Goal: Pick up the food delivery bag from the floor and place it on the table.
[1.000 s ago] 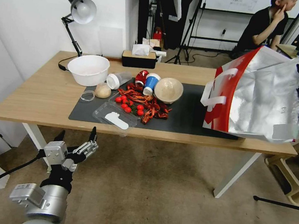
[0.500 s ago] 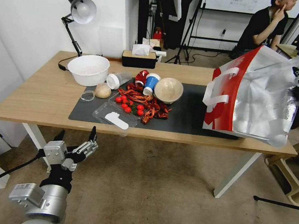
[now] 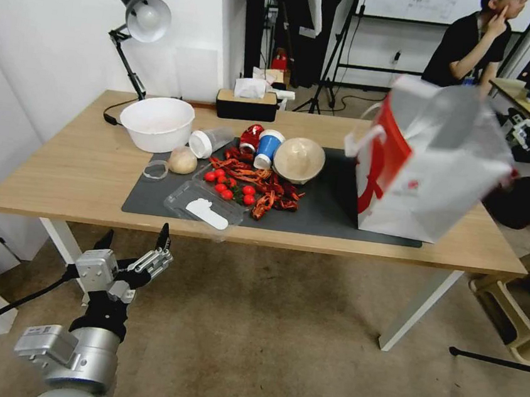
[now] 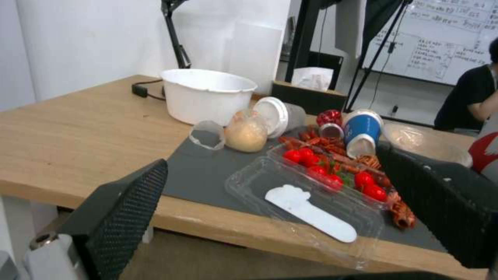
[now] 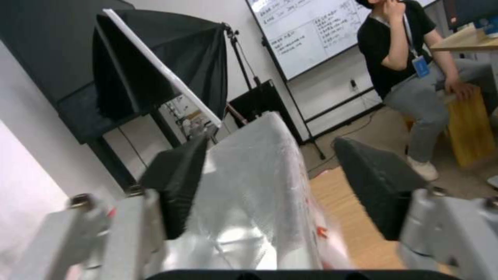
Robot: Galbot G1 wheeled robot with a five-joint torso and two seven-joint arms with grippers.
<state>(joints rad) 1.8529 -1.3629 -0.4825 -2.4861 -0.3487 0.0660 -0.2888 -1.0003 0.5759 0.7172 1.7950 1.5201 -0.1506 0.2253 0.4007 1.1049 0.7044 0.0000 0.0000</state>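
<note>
The food delivery bag [image 3: 429, 171] stands tilted on the desk [image 3: 59, 170], its base on the right end of the dark mat [image 3: 323, 211] at about three o'clock from the food clutter. The right gripper [image 5: 280, 194] is spread open with the bag's foil top between its pads, untouched on one side at least. The left gripper [image 3: 136, 254] hovers open below the desk's front edge (around seven o'clock) — bare carpet floor [image 3: 274, 351] lies beside it.
</note>
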